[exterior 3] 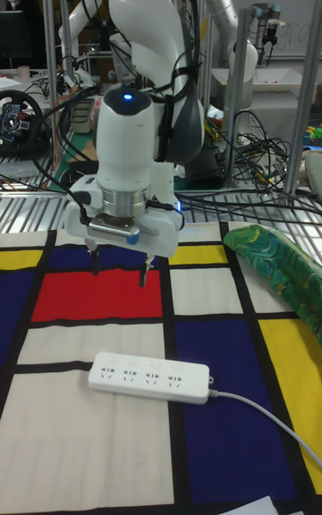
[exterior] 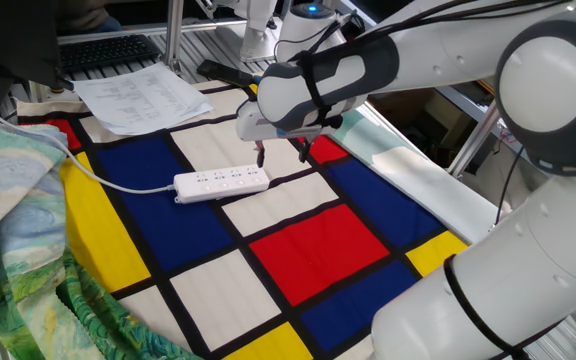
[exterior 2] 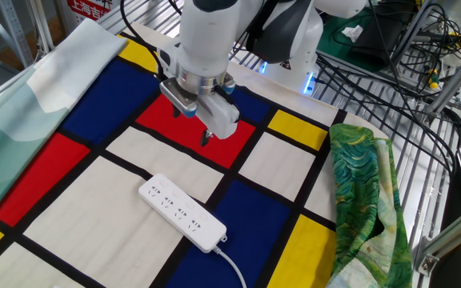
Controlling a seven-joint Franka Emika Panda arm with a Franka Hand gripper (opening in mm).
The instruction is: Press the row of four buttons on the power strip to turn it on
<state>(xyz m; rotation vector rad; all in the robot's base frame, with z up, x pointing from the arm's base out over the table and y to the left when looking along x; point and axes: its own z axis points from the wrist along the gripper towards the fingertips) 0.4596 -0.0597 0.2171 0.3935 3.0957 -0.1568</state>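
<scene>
Power strip (exterior 3: 150, 378): long white bar, lying flat across a white and a blue panel of the colour-block cloth (exterior 3: 98, 452), near edge of scene in the tall fixed view; white cable (exterior 3: 268, 423) leaving its right end. Sockets in a row on the top face; row of four buttons (exterior 3: 139, 363) small and faint but can be made out singly. No brand or lettering legible on it.

Gripper (exterior 3: 117, 272): hanging in the air beyond the strip, over the red panel, not touching the strip; two dark fingers (exterior 3: 96, 263) pointing down with a plain gap between them, holding nothing. Blue light lit on the white wrist housing.

Green patterned fabric (exterior 3: 284, 278): far right, bunched on the cloth.

Sheets of paper (exterior: 140, 95): printed, text unreadable.
</scene>
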